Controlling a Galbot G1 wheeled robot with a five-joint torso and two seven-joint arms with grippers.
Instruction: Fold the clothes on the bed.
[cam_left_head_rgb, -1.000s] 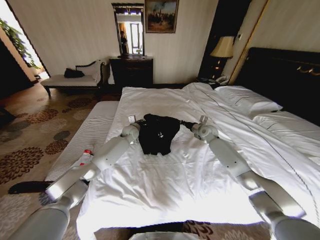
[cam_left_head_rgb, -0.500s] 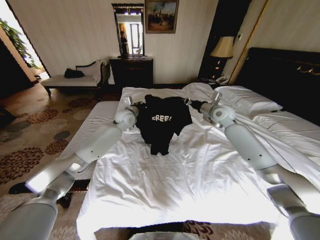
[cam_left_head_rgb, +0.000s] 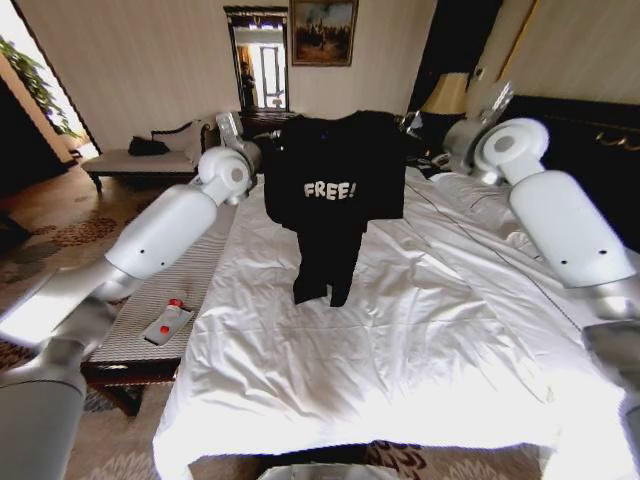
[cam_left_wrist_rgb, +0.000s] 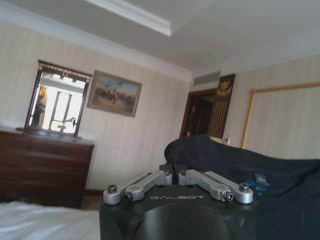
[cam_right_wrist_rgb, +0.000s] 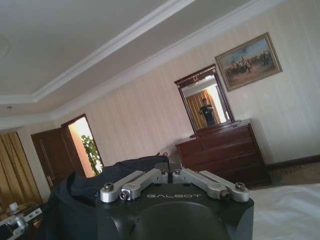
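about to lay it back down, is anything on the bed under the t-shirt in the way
Nothing visible: the T-shirt hangs between the left gripper and right gripper, over bare white sheet of the bed.

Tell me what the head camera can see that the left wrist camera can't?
The head view alone shows the white "FREE!" lettering, the T-shirt hanging whole above the bed, its bottom end reaching down to the sheet, the right gripper, and a striped bench. The left wrist view alone shows the ceiling and a dark doorway. Both show the left gripper shut on the shirt's edge, the mirror and the painting.
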